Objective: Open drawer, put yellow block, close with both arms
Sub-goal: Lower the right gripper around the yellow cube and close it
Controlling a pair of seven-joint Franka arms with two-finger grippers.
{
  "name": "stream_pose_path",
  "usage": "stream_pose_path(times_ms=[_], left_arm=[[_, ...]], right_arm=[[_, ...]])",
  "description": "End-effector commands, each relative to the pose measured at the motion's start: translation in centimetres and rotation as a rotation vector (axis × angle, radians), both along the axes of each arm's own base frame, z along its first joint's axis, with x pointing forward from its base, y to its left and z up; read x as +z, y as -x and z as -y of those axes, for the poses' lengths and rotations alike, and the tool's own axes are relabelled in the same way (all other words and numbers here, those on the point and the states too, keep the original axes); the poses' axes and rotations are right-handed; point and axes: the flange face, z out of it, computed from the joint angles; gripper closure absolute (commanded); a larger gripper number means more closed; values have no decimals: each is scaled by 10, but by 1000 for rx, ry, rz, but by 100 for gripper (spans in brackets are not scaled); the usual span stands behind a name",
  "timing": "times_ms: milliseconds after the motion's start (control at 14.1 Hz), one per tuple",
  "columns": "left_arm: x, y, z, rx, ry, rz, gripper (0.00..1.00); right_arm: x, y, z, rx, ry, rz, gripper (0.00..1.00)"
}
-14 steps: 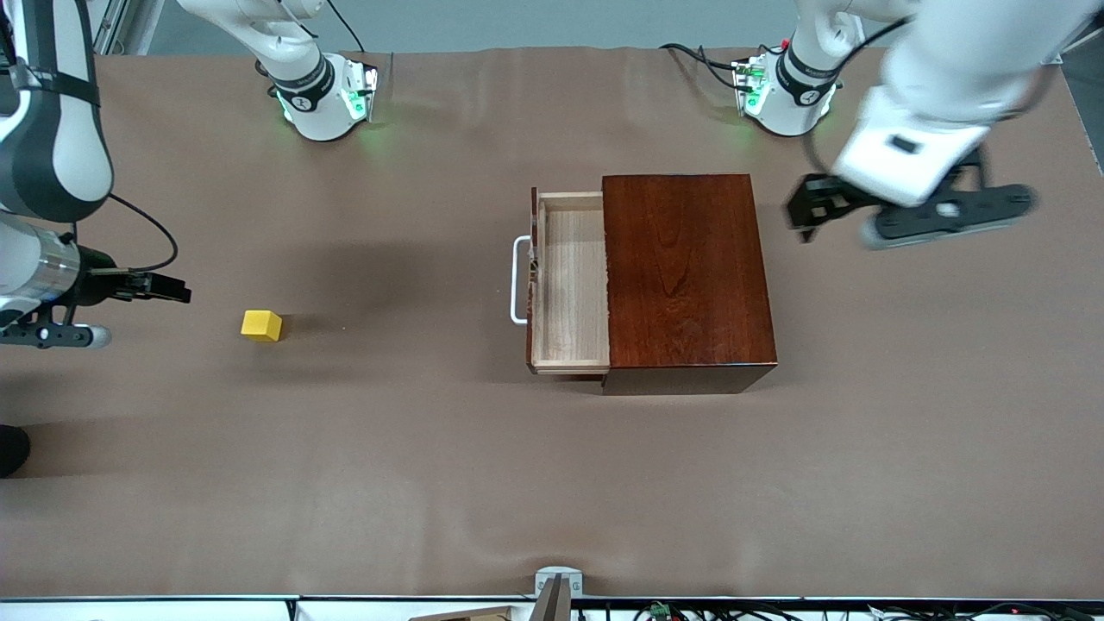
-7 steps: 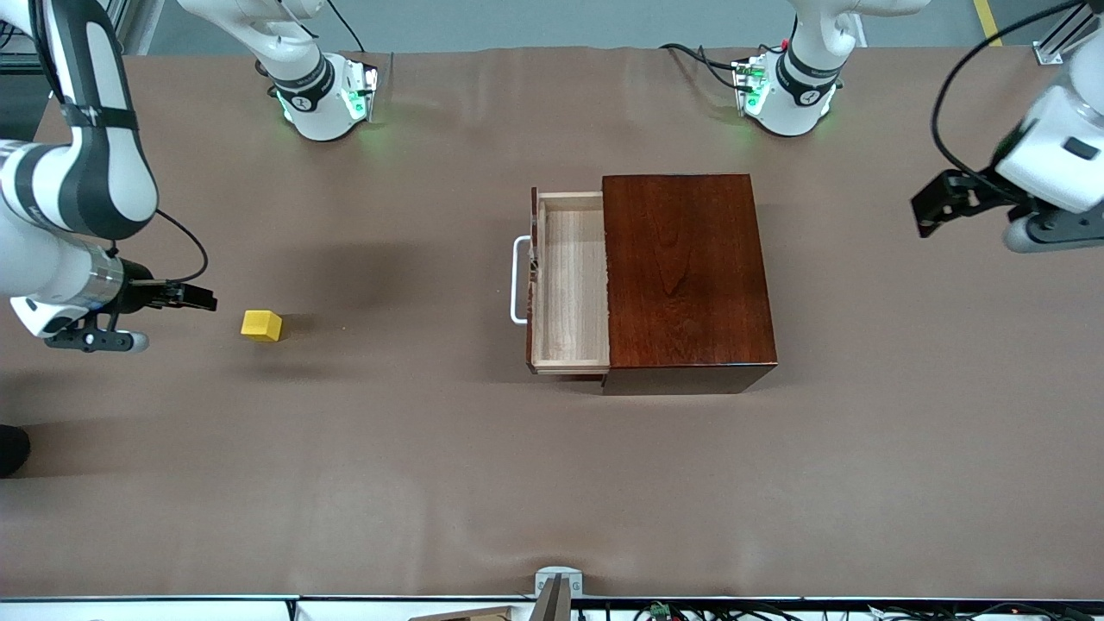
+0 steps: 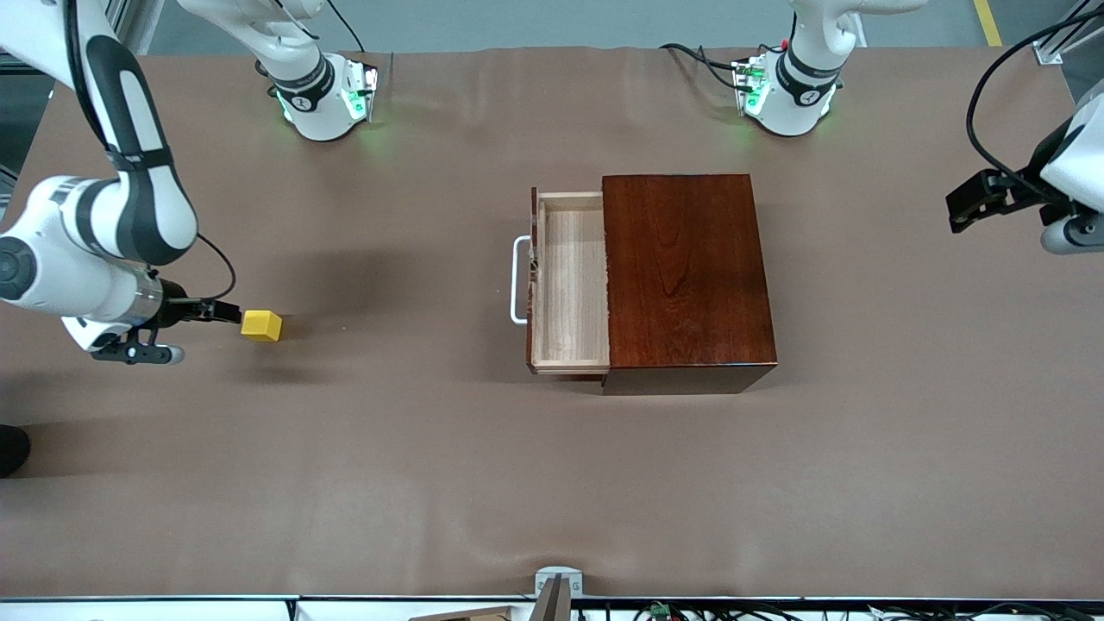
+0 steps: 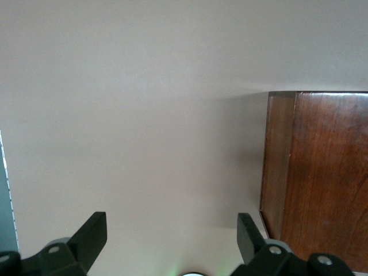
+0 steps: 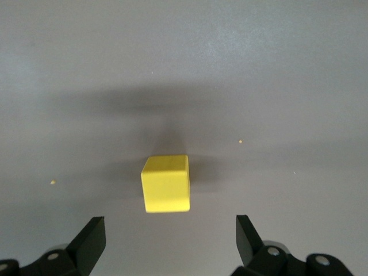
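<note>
The yellow block (image 3: 260,325) lies on the brown table toward the right arm's end. My right gripper (image 3: 226,312) is still well above the table, coming down toward the block, open and empty. In the right wrist view the yellow block (image 5: 166,183) lies just ahead of the right gripper (image 5: 169,238), apart from both fingers. The drawer (image 3: 569,285) stands pulled out of the dark mahogany box (image 3: 686,267), empty, with its white handle (image 3: 517,280) facing the right arm's end. My left gripper (image 3: 964,210) hangs open and empty off the box's back, at the left arm's end. In the left wrist view the left gripper (image 4: 171,236) faces bare table beside the box (image 4: 322,172).
The two green-lit arm bases (image 3: 332,99) (image 3: 780,95) stand at the table's edge farthest from the front camera. A small grey mount (image 3: 556,586) sits at the nearest edge. A dark object (image 3: 9,448) shows at the right arm's end.
My right gripper has moved down toward the yellow block, still well above the table. My left gripper has swung away from the box toward the left arm's end. Drawer and block have not moved.
</note>
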Motion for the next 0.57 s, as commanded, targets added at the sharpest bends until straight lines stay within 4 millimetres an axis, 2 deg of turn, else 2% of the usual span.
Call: stream_pose_path(times_ms=[0,213,354,496], left_arm=[[5,15,-1,-23,16,15,0],[0,17,0,-29,15,13,0],[-4,20,12,-48,36,9,0],[-3,21,14,-52,40,13,0]], right_arm=[[-18,5,-2,-7,-14,8,0],[-39,8,-10,-15,-26,21,0],[-50,14,-17,-13,-23,45,0],[-59,16,-19,-12,-23,42,0]])
